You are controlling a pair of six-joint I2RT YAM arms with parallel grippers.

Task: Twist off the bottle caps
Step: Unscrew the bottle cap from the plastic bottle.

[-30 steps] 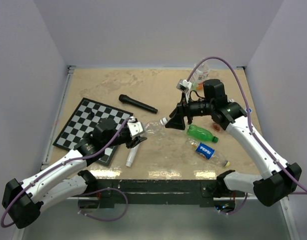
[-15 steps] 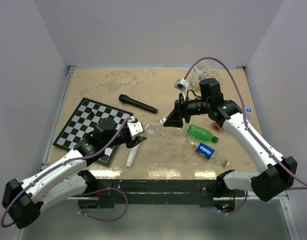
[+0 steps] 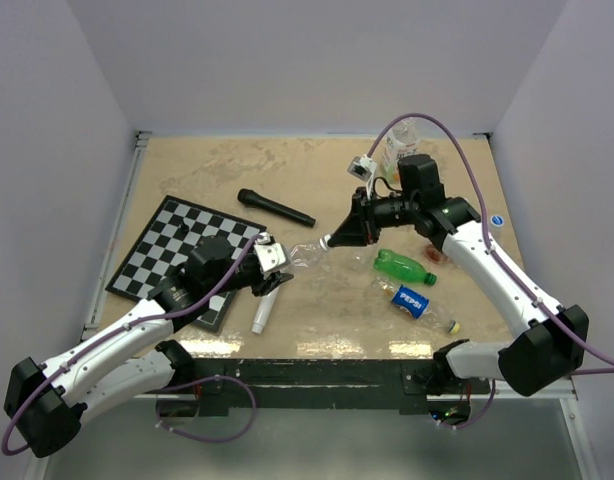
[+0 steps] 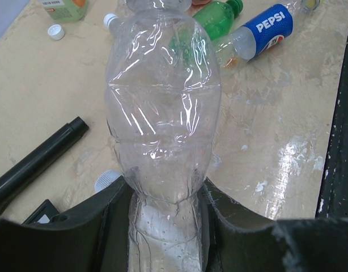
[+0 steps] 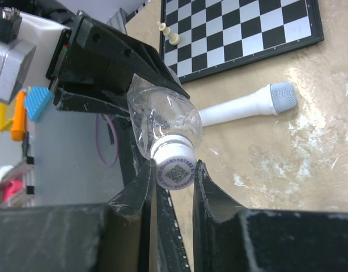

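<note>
Now right fingers (image 5: 211, 198) are clamping the white cap (image 5: 175, 168) of a clear bottle (image 4: 162, 102), which left fingers (image 4: 97, 221) are gripping near its base, off the surface. Bottle is looking thin and crushable, cap stiff, so pinching its rim suits.

Top cam: fixed, high above & well back from the clear bottle (image 3: 303, 256), looks down & fwd. It takes in the whole table (image 3: 237, 170), w/ the clear bottle small near mid-frame. L wrist cam: v. close at the clear bottle's base end, looks along it twd its neck. R wrist cam: v. close at its cap (image 5: 174, 168) end, faces the opposite way, chessboard (image 5: 242, 28) beyond it. Both wrist views share the clear bottle, from opposite ends; top view covers both.
</note>
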